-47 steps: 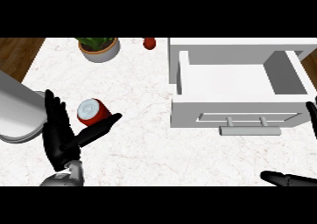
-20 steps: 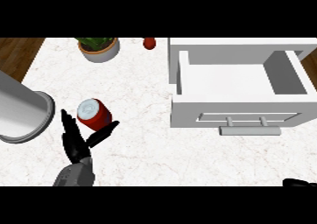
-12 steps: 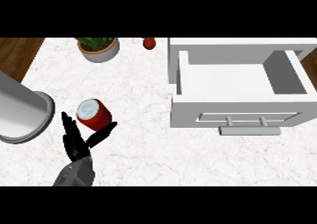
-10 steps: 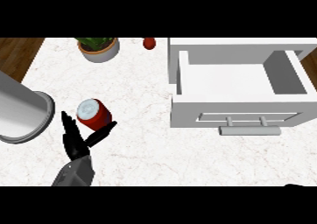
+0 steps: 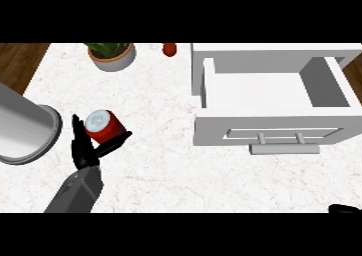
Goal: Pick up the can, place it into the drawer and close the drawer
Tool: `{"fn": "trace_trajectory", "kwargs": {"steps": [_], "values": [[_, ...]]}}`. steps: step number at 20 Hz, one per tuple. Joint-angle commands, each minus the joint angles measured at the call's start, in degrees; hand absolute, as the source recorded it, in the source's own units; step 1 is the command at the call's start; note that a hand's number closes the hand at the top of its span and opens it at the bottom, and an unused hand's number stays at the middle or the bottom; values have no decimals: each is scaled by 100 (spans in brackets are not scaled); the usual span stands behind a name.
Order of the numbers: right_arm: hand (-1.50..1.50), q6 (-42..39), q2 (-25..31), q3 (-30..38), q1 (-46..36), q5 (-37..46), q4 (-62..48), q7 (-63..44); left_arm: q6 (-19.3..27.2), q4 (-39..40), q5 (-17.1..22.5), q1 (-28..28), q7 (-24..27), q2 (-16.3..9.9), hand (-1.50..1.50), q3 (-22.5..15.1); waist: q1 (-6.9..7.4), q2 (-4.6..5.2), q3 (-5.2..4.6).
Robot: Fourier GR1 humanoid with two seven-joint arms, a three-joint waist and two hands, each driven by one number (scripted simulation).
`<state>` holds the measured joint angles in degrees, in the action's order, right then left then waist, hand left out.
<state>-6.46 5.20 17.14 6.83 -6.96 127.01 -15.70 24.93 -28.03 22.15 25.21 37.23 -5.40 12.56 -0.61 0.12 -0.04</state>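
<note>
A home kitchen, seen from steeply above. A white marbled counter point(image 5: 162, 165) with faint reddish veining fills most of the view, and brown wood plank flooring point(image 5: 14, 62) shows past its far left corner and again at the far right edge. A white drawer point(image 5: 276, 107) stands pulled open on the right of the counter, with a bar handle point(image 5: 283, 148) on its front panel. At the far edge of the counter sits a small potted plant point(image 5: 110, 54) in a pale round pot, with a small red object point(image 5: 170, 48) beside it. A large pale grey cylinder point(image 5: 18, 125) stands at the left edge.
</note>
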Motion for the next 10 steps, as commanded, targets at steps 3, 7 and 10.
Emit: {"fn": "trace_trajectory", "kwargs": {"steps": [3, 7, 10], "values": [[-150, -36, 194, 265, -288, -294, -92, -105, -771, 841, 110, 465, 417, -96, 150, 239, -30, 17, -4], [-150, 68, -14, 110, -156, 0, -97, 13, -800, 689, 19, 693, 241, 15, 150, 85, 5, 1, 0], [-150, -13, -38, 14, -92, 171, -142, 161, -1025, 1270, 81, 1002, 646, -94, 150, 326, -39, 22, -4]]}}
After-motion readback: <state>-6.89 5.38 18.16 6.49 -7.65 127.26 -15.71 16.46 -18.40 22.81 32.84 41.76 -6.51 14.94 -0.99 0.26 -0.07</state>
